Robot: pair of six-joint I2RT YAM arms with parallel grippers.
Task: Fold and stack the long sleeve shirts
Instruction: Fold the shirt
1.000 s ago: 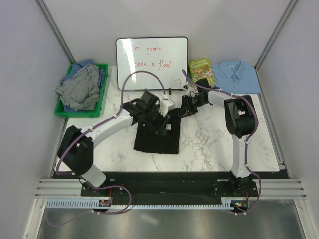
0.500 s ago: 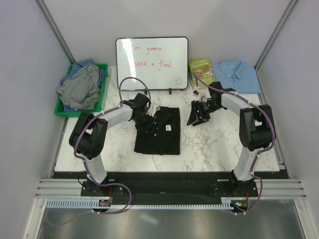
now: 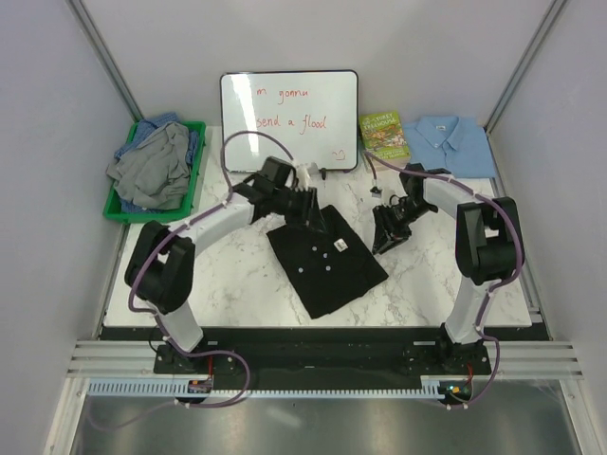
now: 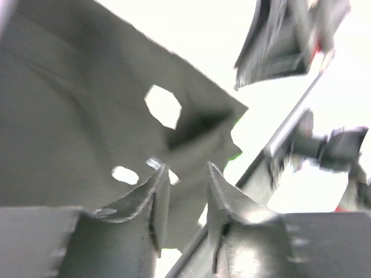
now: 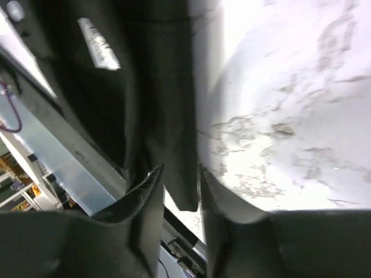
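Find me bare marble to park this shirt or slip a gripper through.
Bare marble front-left, between green bin and black shirt; a narrower strip front-right, between shirt and right arm. Crowded along the back: whiteboard, book, light blue shirt.

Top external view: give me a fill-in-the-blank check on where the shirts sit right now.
The bin holding the grey shirt is ___.
The folded shirt beside the book is light ___.
The black shirt lies between the two ___.
Missing: green; blue; arms.
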